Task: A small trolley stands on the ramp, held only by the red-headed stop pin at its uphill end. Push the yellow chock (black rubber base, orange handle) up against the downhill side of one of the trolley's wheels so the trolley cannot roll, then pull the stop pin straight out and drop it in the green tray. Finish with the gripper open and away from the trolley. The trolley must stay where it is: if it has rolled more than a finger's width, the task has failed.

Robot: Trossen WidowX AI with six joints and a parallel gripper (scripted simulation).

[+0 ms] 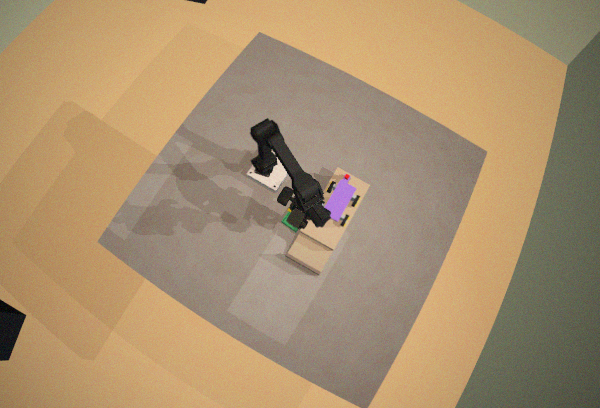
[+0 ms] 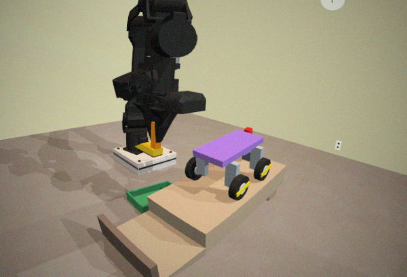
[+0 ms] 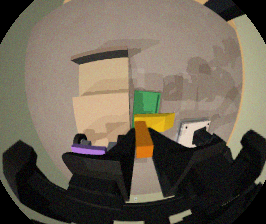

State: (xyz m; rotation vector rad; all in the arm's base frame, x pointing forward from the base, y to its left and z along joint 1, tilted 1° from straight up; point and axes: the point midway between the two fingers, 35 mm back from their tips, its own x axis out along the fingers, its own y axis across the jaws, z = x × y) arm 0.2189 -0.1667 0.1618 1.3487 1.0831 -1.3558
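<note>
My gripper [image 2: 157,137] is shut on the orange handle of the chock. The chock's yellow body [image 2: 146,149] [image 3: 156,121] hangs in the air on the tray side of the ramp, clear of the trolley. In the top view the arm hides most of it. The purple trolley [image 1: 340,200] [image 2: 227,148] stands on the ramp [image 1: 325,233] [image 2: 190,209] [image 3: 101,112]; its edge [image 3: 89,149] shows in the wrist view. The red-headed stop pin [image 1: 347,176] [image 2: 248,130] stands at the trolley's uphill end; its shaft is hidden. The green tray [image 1: 286,222] [image 2: 136,204] [image 3: 147,102] lies beside the ramp.
A lower step [image 1: 310,254] [image 2: 159,233] lies below the ramp's downhill edge, with a dark upright end board [image 2: 127,246] [image 3: 101,56] beyond it. The arm's white base plate [image 1: 275,181] [image 2: 127,159] [image 3: 186,132] is behind the tray. The trolley's top rises above the ramp near the gripper.
</note>
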